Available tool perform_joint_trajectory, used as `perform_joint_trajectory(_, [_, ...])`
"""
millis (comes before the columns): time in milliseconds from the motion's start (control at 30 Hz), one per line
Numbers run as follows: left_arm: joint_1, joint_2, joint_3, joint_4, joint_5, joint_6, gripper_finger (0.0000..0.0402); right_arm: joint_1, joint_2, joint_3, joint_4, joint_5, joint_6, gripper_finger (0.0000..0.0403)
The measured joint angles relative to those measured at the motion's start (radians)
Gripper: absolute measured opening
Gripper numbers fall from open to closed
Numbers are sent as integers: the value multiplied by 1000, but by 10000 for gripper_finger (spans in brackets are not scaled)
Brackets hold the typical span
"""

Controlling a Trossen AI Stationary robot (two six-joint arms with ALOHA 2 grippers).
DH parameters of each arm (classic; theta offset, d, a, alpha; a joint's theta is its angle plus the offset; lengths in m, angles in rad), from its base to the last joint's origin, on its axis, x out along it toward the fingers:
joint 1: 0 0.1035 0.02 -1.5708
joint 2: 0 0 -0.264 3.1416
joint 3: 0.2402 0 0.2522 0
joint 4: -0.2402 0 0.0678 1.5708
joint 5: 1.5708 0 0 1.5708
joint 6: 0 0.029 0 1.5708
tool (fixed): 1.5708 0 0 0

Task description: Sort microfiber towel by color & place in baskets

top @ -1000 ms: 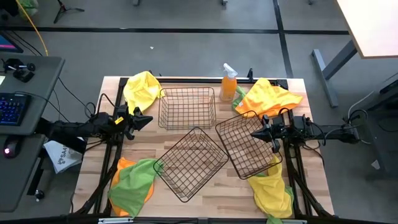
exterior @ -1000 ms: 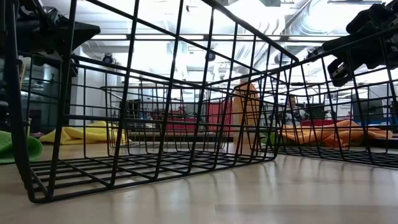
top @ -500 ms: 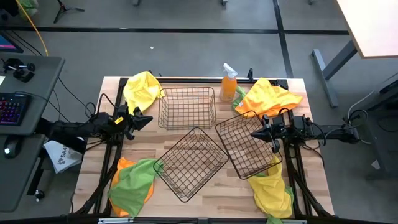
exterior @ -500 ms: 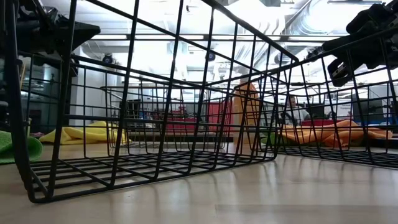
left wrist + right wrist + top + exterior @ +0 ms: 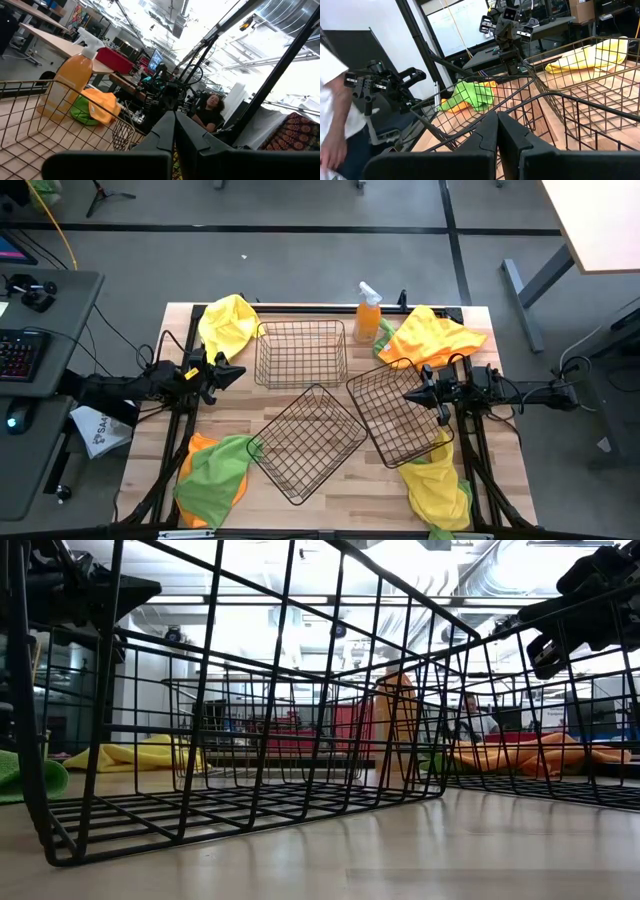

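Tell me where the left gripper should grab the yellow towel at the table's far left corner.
Take the yellow towel at its raised, bunched middle, coming straight down from above. It lies in a crumpled heap beside the far basket, so a top pinch probably clears the wire rim. The left gripper is nearest.

Counted on the light wooden counter (image 5: 330, 495), approx:

3 dark metal wire-grid baskets: one at back (image 5: 301, 353), one in middle turned cornerwise (image 5: 307, 442), one at right (image 5: 395, 415).

4 heaps of microfiber towels: yellow heap at back left (image 5: 228, 323); orange and green heap at back right (image 5: 432, 336); green-over-orange heap at front left (image 5: 213, 480); yellow heap at front right (image 5: 438, 485). Single towels per heap can't be told.

1 orange spray bottle w/ white trigger (image 5: 368, 311).

2 dark robot arms, 1 claw each: left claw (image 5: 229, 371), right claw (image 5: 414, 394).

1 person in white sleeve (image 5: 335, 115) beyond counter; 1 seated person (image 5: 210, 111) farther off.
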Motion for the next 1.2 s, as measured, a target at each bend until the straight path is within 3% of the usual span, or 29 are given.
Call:
perform_joint_trajectory(800, [0, 0, 0, 0, 0, 0, 0, 0, 0, 0, 8, 12, -22, 0])
perform_joint_trajectory(867, [0, 0, 0, 0, 0, 0, 0, 0, 1, 0, 80, 25, 49, 0])
perform_joint_trajectory(1033, [0, 0, 0, 0, 0, 0, 0, 0, 0, 0, 281, 29, 416, 0])
perform_joint_trajectory(1200, [0, 0, 0, 0, 0, 0, 0, 3, 0, 0, 441, -81, 576, 0])
